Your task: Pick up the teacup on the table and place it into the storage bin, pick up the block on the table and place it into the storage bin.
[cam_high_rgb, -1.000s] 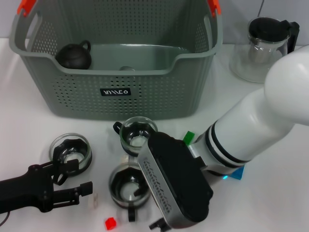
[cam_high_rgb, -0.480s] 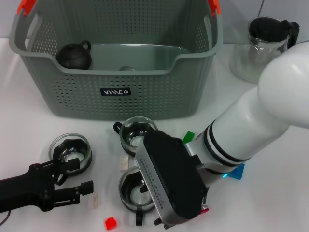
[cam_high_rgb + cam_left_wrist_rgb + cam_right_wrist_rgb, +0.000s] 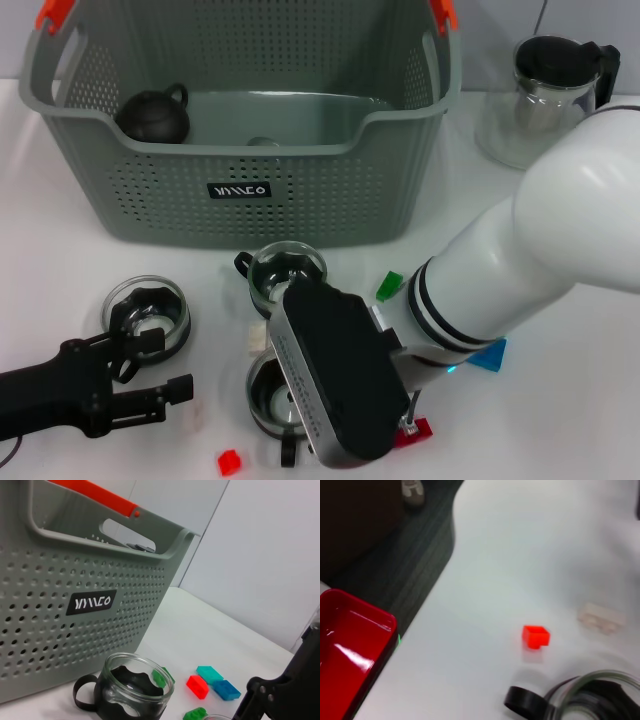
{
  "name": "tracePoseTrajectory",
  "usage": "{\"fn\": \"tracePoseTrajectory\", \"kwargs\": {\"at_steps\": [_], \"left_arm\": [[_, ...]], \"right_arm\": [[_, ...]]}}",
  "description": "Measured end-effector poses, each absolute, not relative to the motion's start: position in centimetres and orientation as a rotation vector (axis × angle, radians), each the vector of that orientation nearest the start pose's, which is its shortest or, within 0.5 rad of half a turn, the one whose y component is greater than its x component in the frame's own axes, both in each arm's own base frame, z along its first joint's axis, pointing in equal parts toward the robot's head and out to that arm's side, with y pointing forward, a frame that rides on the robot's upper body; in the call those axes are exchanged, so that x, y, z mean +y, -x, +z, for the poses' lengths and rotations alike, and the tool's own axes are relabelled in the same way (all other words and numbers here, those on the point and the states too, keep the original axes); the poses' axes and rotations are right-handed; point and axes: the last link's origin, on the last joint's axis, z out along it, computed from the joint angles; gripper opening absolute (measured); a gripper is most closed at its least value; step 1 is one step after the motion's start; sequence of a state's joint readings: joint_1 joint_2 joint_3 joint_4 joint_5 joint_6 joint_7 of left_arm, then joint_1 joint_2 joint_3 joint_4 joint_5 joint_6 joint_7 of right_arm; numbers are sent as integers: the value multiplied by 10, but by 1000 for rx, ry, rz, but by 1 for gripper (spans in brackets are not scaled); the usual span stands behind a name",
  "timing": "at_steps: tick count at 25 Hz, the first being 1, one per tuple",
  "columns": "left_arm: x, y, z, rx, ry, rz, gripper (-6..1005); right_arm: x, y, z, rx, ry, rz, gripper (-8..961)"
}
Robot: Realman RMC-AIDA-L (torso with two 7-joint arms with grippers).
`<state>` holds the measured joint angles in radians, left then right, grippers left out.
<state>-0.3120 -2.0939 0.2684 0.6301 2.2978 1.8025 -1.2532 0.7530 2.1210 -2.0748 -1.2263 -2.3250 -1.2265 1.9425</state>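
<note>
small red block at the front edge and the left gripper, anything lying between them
Yes. In the head view a small pale block lies on the white table between the left gripper and the small red block. Otherwise the stretch is bare.

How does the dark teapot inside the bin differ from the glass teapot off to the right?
The dark teapot is opaque and small and sits inside the storage bin. The glass teapot is clear with a black lid, larger, and stands on the table outside the bin. Both stand upright.
</note>
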Motion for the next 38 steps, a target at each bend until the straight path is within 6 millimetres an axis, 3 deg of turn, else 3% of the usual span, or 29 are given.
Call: {"fn": "tracePoseTrajectory", "kwargs": {"at_steps": [4, 18, 21, 24, 27, 34, 38], "left_arm": [[224, 341, 14, -920, 2591, -780, 873], [224, 340, 13, -923, 2593, -786, 873], [224, 340, 13, -925, 2593, -787, 873], [224, 340, 13, -925, 2592, -787, 873], [224, 340, 13, -926, 2590, -785, 873], [225, 340, 13, -923, 2587, -785, 873], [227, 339, 14, -916, 2589, -786, 873]], "right_arm": [[286, -101, -145, -712, 3076, -592, 557], [287, -92, -137, -686, 3081, -546, 118], [289, -88, -126, -643, 3101, -533, 83], [291, -76, -106, -577, 3129, -442, 60], [296, -59, -73, -507, 3134, -246, 59], [325, -19, 24, -290, 2932, 476, 59], [356, -7, 44, -36, 2734, 738, 58]]}}
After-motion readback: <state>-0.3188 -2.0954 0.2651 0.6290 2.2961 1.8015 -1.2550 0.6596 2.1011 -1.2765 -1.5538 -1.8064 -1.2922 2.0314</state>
